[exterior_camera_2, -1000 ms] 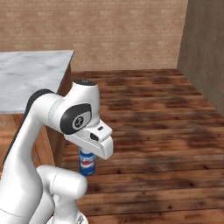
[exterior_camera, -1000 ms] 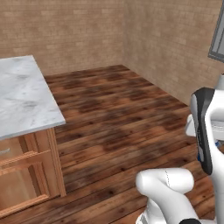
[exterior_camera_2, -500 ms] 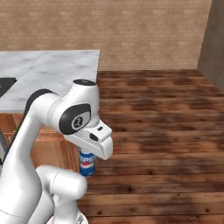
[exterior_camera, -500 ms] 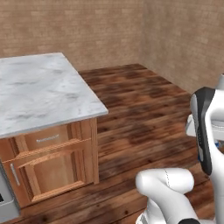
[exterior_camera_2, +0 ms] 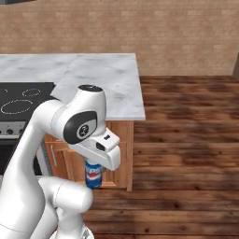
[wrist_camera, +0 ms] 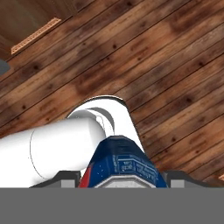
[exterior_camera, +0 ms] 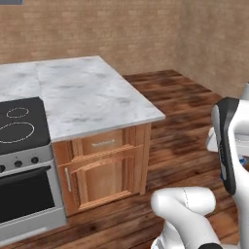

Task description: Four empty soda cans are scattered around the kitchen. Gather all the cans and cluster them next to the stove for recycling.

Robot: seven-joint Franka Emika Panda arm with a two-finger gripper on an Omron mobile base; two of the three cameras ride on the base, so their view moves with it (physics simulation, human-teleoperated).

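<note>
The whole view has swung since a moment ago: the base has turned, so the stove [exterior_camera: 19,127], out of sight before, now sits at the far left with its white burner rings and silver oven front. The marble counter [exterior_camera: 92,97], earlier only a corner at the left edge, now stretches across the middle above its wooden cabinet [exterior_camera: 104,168]. The arm's pose on the base is unchanged.

Further right, low over the wood floor [exterior_camera_2: 186,140], the blue soda can [exterior_camera_2: 93,175] hangs below the white hand, standing upright with its long axis vertical. In the hand view the end effector [wrist_camera: 120,177] is closed on the can, a dark finger tip on each side.
</note>
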